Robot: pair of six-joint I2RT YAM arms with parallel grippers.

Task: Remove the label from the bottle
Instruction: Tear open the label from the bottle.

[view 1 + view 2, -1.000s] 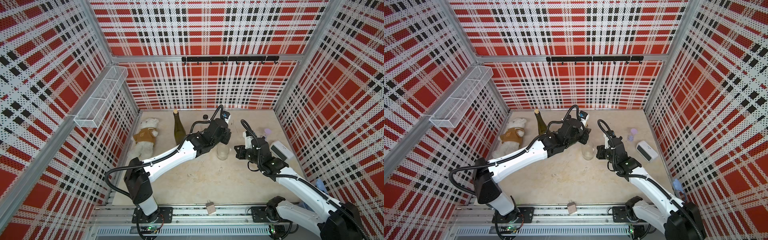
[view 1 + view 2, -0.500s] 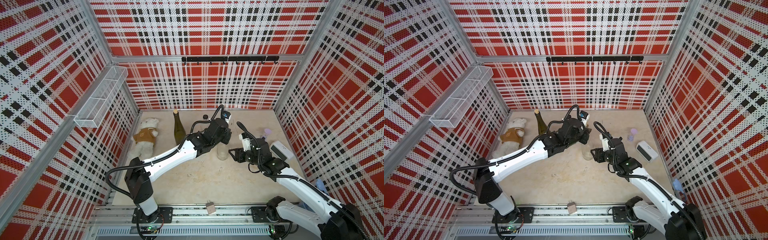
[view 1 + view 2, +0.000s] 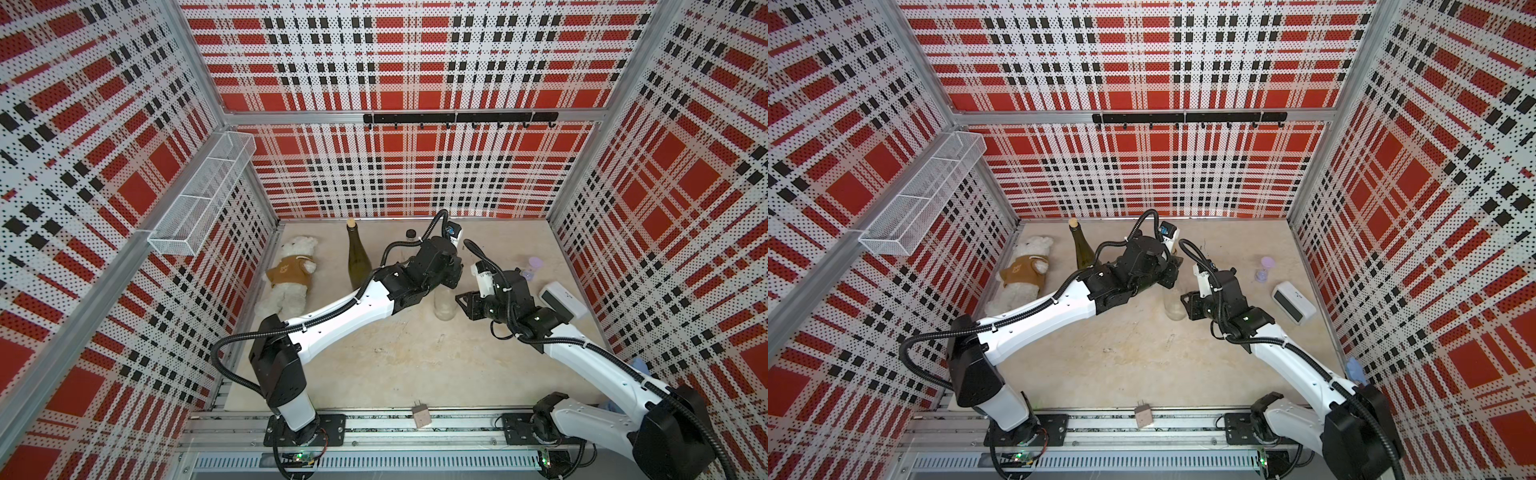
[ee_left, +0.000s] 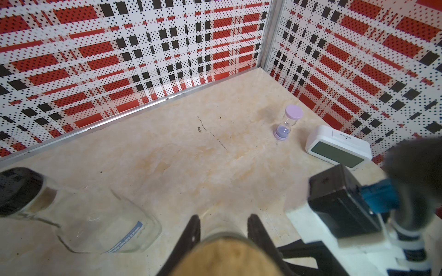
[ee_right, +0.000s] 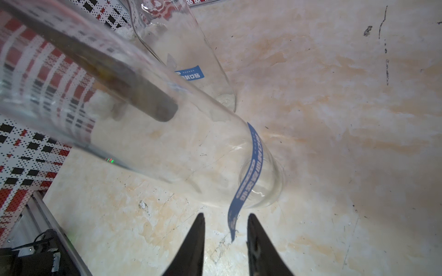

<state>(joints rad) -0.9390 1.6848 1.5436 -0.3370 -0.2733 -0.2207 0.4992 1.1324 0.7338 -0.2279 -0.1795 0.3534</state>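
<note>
Left gripper [image 4: 223, 216] is clamped tight on the neck of the clear bottle [image 3: 444, 305], just under its cork. It's holding the bottle near the middle of the table [image 3: 395, 365], base end low, right beside my right gripper [image 5: 225, 214]. I can't tell whether the base sits on the table or hangs just above it.

In the right wrist view, the blue label [image 5: 254, 157] is partly off. Most of the strip curves around the glass down by the base, but its tail has lifted clear and hangs free, dangling into the gap between the right gripper's fingers. Those jaws stand apart with daylight on both sides of the tail, so nothing is pinched.

My read is that the bottle is secured and one end of the label is up. What's left is to close on that tail and pull the rest of the strip off the glass.

A second bottle [image 5: 191, 47], also clear, stands just behind. I reckon that one isn't my target.
</note>
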